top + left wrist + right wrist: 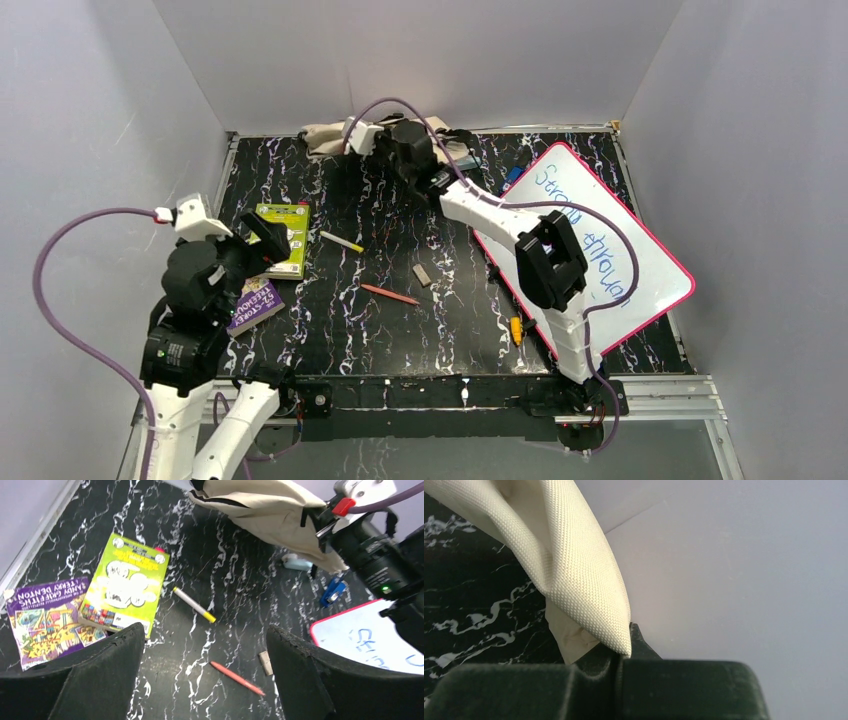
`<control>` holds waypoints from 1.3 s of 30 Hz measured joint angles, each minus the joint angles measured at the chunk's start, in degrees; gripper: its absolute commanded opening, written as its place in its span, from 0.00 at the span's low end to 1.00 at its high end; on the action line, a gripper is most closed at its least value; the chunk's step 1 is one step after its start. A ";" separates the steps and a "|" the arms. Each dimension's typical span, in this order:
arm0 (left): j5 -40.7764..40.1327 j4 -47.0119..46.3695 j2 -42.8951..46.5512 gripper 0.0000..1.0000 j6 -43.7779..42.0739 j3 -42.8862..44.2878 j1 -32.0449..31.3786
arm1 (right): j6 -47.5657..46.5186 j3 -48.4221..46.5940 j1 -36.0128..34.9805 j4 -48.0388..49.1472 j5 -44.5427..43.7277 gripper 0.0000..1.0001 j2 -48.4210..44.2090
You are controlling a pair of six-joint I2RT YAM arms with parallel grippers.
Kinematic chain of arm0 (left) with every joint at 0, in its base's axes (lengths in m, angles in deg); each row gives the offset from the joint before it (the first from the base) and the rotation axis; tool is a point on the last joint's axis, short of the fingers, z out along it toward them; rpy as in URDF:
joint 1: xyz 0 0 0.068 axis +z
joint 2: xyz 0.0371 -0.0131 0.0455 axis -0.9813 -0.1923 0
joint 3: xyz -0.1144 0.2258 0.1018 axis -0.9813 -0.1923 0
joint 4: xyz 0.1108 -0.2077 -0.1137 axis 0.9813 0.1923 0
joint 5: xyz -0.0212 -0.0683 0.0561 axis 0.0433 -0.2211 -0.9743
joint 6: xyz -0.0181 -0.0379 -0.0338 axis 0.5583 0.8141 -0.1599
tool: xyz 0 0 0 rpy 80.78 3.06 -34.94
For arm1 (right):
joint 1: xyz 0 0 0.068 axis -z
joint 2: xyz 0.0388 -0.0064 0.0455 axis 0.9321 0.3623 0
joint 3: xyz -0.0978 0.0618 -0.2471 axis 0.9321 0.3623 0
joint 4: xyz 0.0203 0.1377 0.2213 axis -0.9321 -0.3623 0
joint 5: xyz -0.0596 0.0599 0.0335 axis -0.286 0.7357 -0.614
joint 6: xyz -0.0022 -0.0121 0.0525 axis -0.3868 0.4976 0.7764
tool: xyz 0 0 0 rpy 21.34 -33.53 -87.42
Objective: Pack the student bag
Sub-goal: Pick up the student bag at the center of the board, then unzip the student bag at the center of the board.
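bag (589,580): soft, light woven cloth; likely sags and folds when lifted
right gripper (619,656): pinched tight on a bag fold
left gripper (205,665): spread wide, empty
best hold: probably a doubled edge or seam

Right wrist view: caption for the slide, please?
Right gripper pinches a fold of the cream student bag above the black marbled table.
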 measured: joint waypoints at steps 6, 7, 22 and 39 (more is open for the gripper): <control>0.44 2.62 -4.26 0.88 -0.42 10.27 0.04 | 4.72 -7.72 0.98 -4.90 -0.15 0.00 -0.39; 0.55 3.30 -4.52 0.88 -0.46 11.08 0.04 | 5.70 -8.61 0.96 -6.01 0.07 0.00 -0.85; 6.21 14.14 -20.68 0.90 -7.98 41.70 -1.53 | 24.46 -8.33 0.22 -19.19 7.67 0.00 -25.81; 37.38 14.80 -25.92 0.90 -25.46 53.11 -7.39 | 40.22 8.59 0.26 -30.34 19.12 0.00 -52.92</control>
